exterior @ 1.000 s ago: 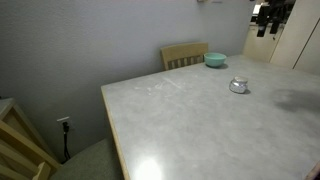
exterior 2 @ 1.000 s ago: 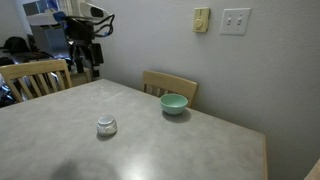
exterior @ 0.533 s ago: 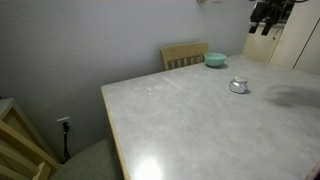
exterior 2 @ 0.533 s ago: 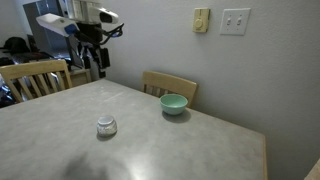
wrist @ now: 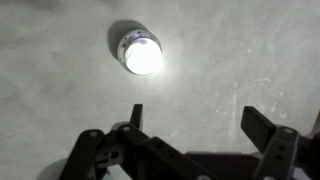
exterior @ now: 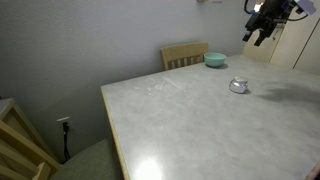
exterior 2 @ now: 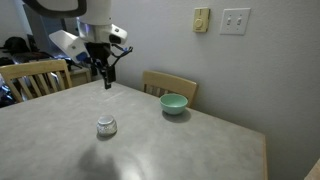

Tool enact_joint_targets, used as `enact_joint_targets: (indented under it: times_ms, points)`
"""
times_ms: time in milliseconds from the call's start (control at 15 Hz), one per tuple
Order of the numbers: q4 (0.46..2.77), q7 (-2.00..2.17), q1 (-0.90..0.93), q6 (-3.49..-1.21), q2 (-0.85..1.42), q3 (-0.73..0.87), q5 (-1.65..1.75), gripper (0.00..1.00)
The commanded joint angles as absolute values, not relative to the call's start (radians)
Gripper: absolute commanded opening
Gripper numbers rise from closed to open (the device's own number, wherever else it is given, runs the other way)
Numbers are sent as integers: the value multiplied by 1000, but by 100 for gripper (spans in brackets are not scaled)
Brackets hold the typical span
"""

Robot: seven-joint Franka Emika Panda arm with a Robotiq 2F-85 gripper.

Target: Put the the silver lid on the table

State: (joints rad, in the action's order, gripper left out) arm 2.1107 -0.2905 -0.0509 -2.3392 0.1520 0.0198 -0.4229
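Note:
The silver lid point(exterior: 238, 85) is a small round shiny metal piece resting on a small jar on the pale marbled table point(exterior: 190, 125). It shows in both exterior views point(exterior 2: 106, 126) and at the top of the wrist view point(wrist: 139, 53), bright with glare. My gripper point(exterior: 256, 34) hangs in the air well above and beyond the lid point(exterior 2: 105, 78). In the wrist view its two fingers are spread wide apart with nothing between them point(wrist: 198, 118). The table point(exterior 2: 150, 150) fills the wrist view point(wrist: 240, 50).
A teal bowl point(exterior: 215, 59) stands near the table's far edge, also seen in an exterior view point(exterior 2: 174, 103). A light wooden chair point(exterior: 185, 54) stands behind it point(exterior 2: 170, 84); another chair point(exterior 2: 35, 78) stands by the far end. Wall switches point(exterior 2: 236, 20) are on the wall.
My arm has swung in over the table and come lower toward the lid. The lid and bowl have not moved.

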Motion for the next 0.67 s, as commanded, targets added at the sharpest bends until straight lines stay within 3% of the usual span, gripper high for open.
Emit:
enact_joint_targets:
  times_ms: [0,600]
  points:
    - [2112,-282,-63,-2362,171,7,-409,100]
    - [2111,-282,-64,-2420,200,4,-414,100]
